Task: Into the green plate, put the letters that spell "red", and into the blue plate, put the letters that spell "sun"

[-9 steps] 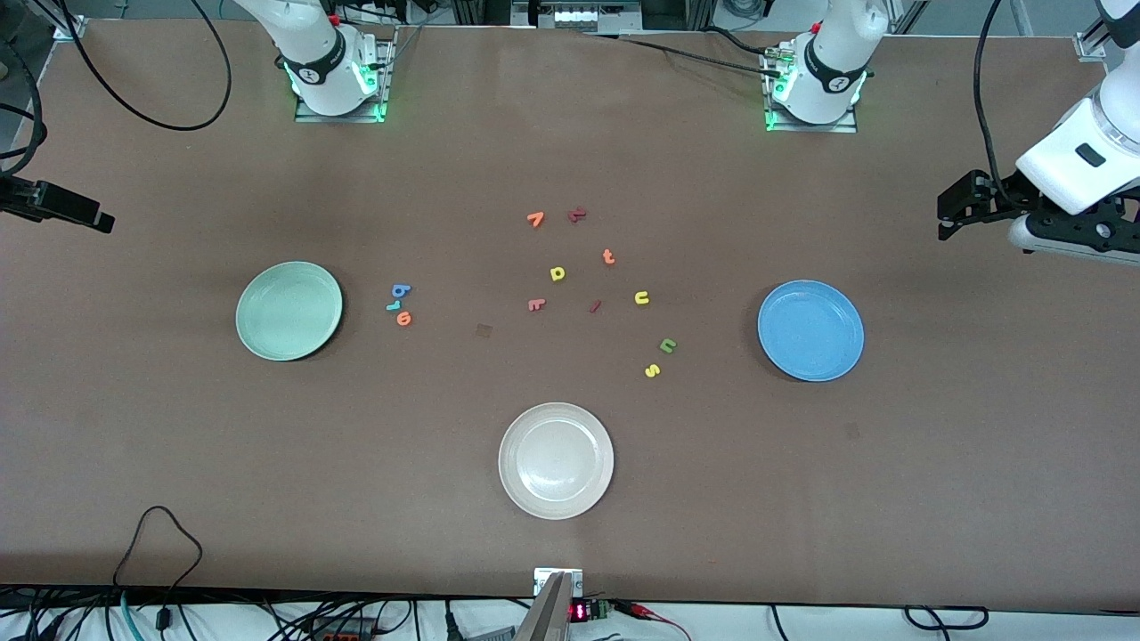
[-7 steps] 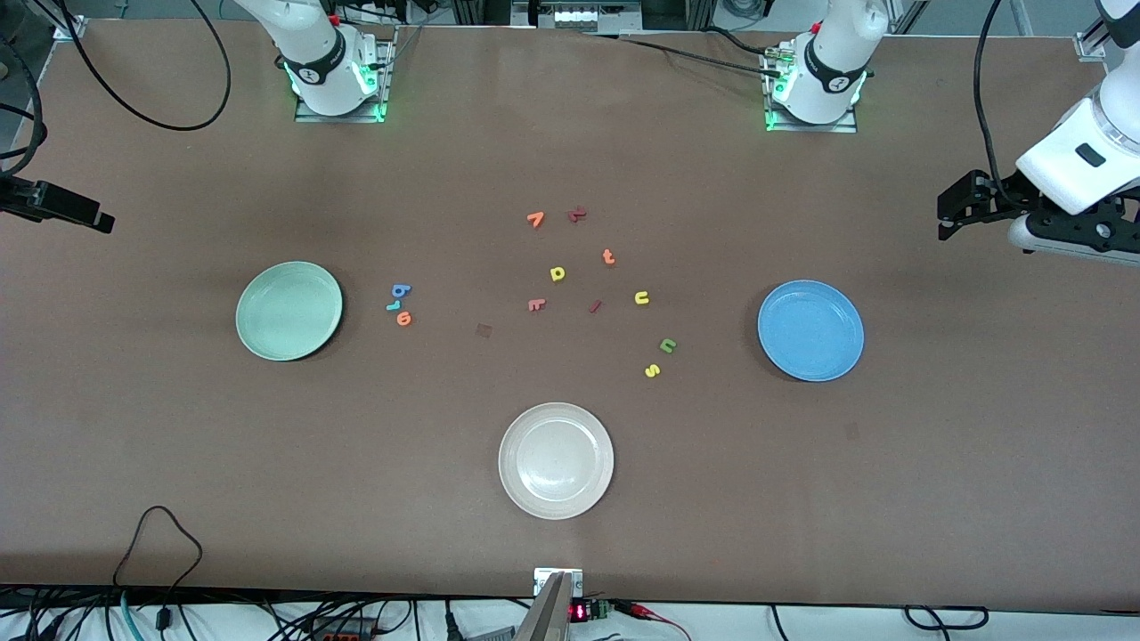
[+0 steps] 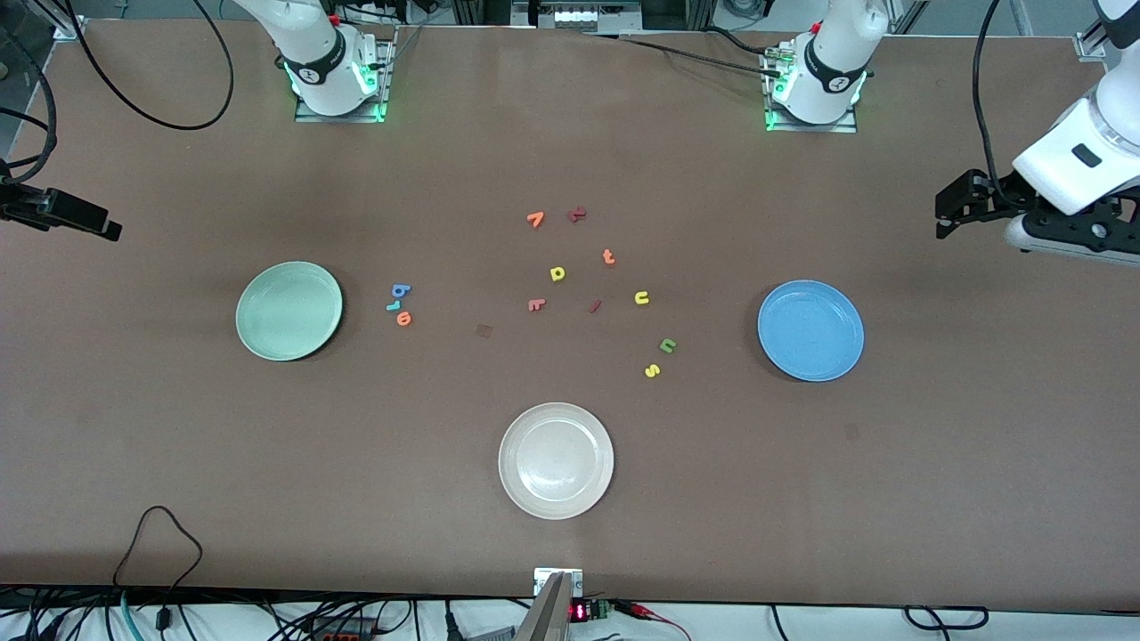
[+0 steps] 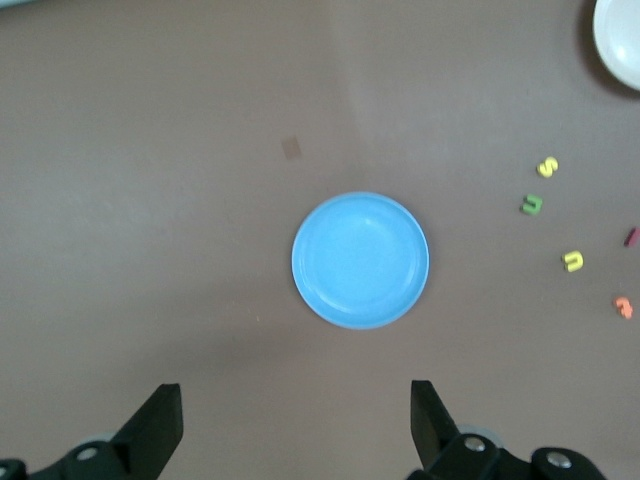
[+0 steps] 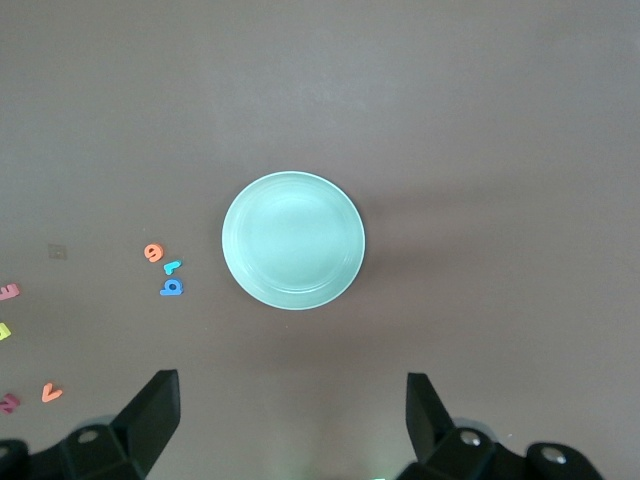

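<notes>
two round plates, pale green plate (image 3: 289,311) and bright blue plate (image 3: 810,330).

Loose foam letters on the table (image 3: 802,499) read yellow u (image 3: 641,297), yellow s (image 3: 652,370) and orange t (image 3: 608,257).

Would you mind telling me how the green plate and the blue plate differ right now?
The green plate is pale mint, while the blue plate is bright blue. The green plate lies toward the right arm's end of the table, the blue plate toward the left arm's end. The blue d, teal r and orange e lie beside the green plate. Both plates are round, similar in size and hold nothing.
</notes>
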`<move>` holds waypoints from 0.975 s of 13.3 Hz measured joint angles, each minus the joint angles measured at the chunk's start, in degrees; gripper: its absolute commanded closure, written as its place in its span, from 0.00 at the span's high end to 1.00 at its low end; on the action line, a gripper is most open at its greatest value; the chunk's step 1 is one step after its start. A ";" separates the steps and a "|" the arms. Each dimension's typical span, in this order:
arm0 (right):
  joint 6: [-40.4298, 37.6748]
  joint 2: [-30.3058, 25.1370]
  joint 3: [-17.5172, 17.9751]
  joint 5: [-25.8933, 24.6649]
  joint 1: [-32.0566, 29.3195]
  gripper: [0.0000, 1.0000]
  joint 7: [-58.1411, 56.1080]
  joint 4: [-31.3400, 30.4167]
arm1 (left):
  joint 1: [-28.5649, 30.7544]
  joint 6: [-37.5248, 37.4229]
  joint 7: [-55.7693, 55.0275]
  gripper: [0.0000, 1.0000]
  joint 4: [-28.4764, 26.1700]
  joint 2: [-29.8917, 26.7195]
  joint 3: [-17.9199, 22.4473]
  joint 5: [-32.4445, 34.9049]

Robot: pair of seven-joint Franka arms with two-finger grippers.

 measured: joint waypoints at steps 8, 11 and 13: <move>0.47 3.82 0.94 0.00 2.70 1.00 -0.01 -1.01 | -1.42 -4.82 -2.47 1.00 -0.06 7.14 -8.24 -0.08; 1.73 9.21 1.25 0.02 5.99 1.00 0.01 -1.16 | -3.42 2.78 -3.45 1.00 -0.07 12.45 -9.45 -0.12; 6.78 13.11 1.35 0.08 8.38 1.00 0.02 -1.28 | -6.27 10.43 -3.70 1.00 -0.09 17.35 -9.65 -0.13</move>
